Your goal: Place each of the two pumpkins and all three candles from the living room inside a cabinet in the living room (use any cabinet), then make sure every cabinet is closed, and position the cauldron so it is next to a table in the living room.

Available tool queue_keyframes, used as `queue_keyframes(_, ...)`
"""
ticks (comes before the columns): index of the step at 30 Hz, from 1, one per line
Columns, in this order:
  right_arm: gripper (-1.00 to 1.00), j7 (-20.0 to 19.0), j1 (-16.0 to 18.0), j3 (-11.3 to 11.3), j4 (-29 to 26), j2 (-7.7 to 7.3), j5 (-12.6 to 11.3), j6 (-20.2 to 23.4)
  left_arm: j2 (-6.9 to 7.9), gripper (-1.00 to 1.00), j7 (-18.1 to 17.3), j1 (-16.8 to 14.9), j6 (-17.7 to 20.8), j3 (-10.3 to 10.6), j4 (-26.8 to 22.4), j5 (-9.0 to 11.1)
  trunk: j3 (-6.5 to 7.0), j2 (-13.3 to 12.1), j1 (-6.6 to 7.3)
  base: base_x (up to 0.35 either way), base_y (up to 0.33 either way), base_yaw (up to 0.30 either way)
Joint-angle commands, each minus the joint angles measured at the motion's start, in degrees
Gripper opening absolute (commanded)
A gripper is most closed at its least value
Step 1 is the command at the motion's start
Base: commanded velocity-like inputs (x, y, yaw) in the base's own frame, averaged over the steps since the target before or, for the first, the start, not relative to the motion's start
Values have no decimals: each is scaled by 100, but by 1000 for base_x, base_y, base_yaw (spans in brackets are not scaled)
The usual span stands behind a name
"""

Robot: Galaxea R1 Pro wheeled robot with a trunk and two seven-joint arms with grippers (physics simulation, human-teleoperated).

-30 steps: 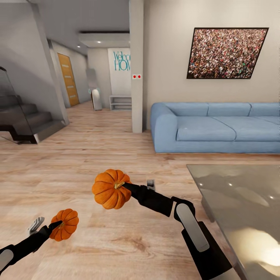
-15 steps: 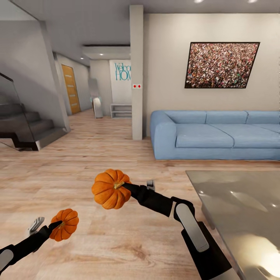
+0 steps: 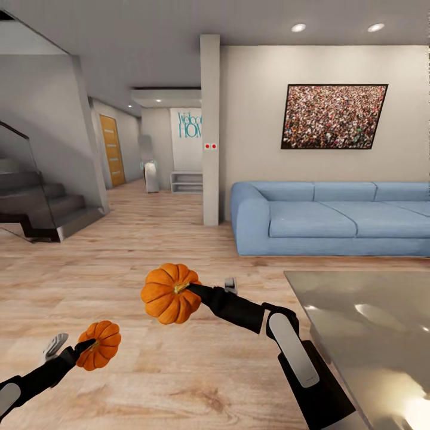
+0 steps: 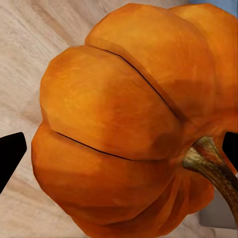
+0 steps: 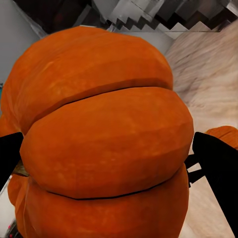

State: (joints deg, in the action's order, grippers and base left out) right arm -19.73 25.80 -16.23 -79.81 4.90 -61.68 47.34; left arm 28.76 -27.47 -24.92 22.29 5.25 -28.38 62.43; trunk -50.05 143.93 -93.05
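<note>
Each gripper's fingers pinch a pumpkin, left (image 3: 98,345) and right (image 3: 172,293); carrying step, next find the cabinet.

The head camera has tilted upward: the sofa (image 3: 331,218), picture (image 3: 333,116) and coffee table (image 3: 370,334) all sit lower in the head view, and ceiling spotlights (image 3: 298,27) have come into sight. The right-hand pumpkin (image 3: 170,294) seems to have dropped very slightly, though that may only be the camera shift.
</note>
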Motion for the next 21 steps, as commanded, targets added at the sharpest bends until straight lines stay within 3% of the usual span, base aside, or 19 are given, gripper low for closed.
queue_keyframes(1, -100, -13, 3, 6, 0, 2, 15, 21, 6, -100, -4, -4, 21, 29, 3, 51, 17, 1, 4, 0, 0, 0)
queue_keyframes(21, -100, -4, 3, 6, -7, -34, 28, 21, 14, -100, -4, -4, 21, 29, 0, 58, 460, -26, 55, 0, 0, 0)
